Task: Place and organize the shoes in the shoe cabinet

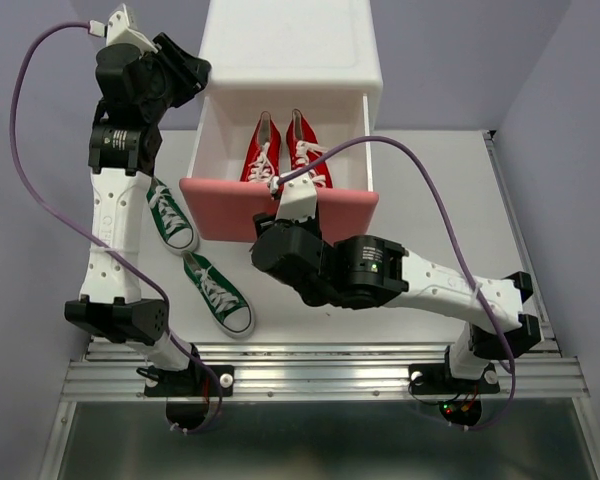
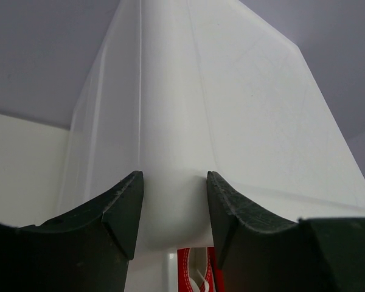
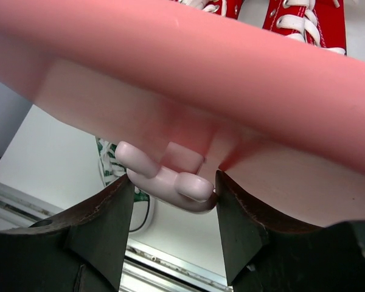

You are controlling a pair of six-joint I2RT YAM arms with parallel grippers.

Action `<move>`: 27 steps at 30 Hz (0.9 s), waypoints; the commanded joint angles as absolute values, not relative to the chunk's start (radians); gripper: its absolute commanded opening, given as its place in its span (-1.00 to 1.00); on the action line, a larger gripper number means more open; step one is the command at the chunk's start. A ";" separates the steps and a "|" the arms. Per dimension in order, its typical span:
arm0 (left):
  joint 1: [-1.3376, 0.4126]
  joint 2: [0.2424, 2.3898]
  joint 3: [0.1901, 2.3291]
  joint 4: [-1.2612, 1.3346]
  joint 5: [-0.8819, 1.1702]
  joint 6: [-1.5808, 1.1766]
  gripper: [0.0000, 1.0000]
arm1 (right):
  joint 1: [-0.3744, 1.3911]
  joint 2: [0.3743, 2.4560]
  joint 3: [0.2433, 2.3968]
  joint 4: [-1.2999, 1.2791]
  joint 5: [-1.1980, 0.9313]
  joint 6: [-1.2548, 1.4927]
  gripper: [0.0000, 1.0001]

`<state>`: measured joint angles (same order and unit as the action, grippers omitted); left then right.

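No legible words, brands or numbers in any view. Only a small pale label (image 1: pixel 119 141) on the black joint of each arm, well back from the gripper (image 2: pixel 173 188), too small and blurred to read.

Left arm (image 1: pixel 115 215), right arm (image 1: pixel 440 285): white link shells, black joint housings. Purple cable (image 1: pixel 14 105) ran off each wrist. Fingers (image 3: pixel 97 225) were dark, wedge-shaped, scuffed.
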<state>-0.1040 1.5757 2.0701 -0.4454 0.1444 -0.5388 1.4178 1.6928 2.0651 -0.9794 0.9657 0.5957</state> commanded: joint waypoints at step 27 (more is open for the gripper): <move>-0.120 1.506 1.842 -0.480 0.213 -0.512 -0.07 | 1.094 1.574 1.859 -0.422 0.859 0.184 -0.53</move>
